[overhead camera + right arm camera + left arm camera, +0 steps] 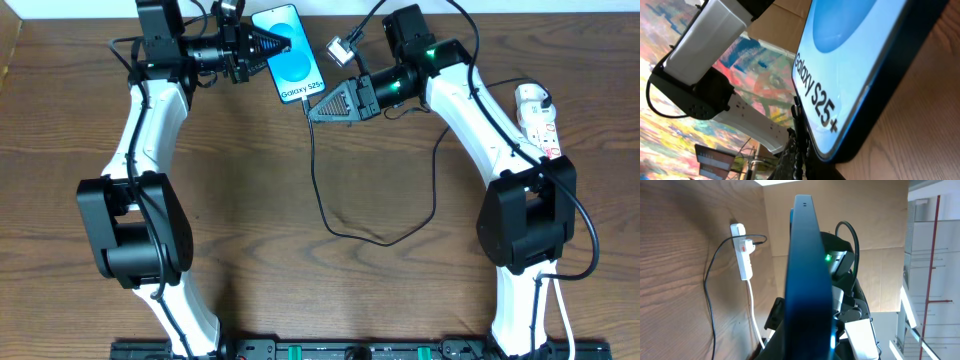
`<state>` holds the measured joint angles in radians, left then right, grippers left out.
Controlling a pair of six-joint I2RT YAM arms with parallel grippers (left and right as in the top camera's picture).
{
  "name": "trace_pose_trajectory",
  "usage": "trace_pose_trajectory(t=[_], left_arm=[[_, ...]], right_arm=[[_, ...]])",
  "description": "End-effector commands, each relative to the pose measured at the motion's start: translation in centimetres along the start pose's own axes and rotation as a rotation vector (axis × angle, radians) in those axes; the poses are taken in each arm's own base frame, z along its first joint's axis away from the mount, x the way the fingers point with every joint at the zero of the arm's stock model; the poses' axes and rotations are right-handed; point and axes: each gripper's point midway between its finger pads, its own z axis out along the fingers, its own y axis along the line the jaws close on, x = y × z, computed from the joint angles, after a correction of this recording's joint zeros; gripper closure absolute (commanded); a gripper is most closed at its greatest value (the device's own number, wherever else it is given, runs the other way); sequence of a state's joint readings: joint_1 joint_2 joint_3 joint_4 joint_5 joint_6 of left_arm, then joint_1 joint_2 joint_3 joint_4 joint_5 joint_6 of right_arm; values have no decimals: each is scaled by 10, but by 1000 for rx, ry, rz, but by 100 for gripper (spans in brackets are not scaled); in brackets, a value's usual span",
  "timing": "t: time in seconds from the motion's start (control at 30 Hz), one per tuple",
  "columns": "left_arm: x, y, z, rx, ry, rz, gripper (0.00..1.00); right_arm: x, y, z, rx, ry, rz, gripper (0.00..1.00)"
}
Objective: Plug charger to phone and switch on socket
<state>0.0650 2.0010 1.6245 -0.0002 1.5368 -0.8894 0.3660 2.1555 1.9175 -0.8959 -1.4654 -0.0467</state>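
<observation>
While the phone is held screen-up and slanted above the far middle of the desk, the overhead view shows the left gripper clamped on its left long edge. The right gripper comes in from the right, its fingers drawn to a point at the phone's near end. It looks clenched on the plug end of the charger, though the tip itself is too small to make out. From there the black cable drops toward the near side, loops right, then climbs behind the right arm toward the socket. The socket sits by the right edge, well apart from the phone.

From the left wrist, the phone is seen edge-on as a dark blue slab filling the centre. Behind it stands the right arm, with a green light lit. On the desk to the left lies the socket. The charger is plugged in near a red mark and arcs away, and the white cord trails off.

From the right wrist, the phone fills the upper right. Its bright screen reads "Galaxy S25+" and its dark rim is clear of the desk. The left arm shows white and black at upper left.
</observation>
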Motion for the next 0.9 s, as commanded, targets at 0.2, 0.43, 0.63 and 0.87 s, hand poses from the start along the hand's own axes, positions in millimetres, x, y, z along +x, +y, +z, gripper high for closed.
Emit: trace_pose_trajectory(t=[0.2,0.43,0.63,0.87], left_arm=[[7,-12,1,23,31,58,92],[6,-12,-1,23,27,58,92],[6,-12,-1,23,28,61,93],[6,-12,-1,23,28,84,93]], right_arm=[[0,14,-5,17,-5,43,99],[4,12,-6,27,-2,55,99],[3,12,-6,26,-2,49,99],[2,14,-7,12,-6,42,99]])
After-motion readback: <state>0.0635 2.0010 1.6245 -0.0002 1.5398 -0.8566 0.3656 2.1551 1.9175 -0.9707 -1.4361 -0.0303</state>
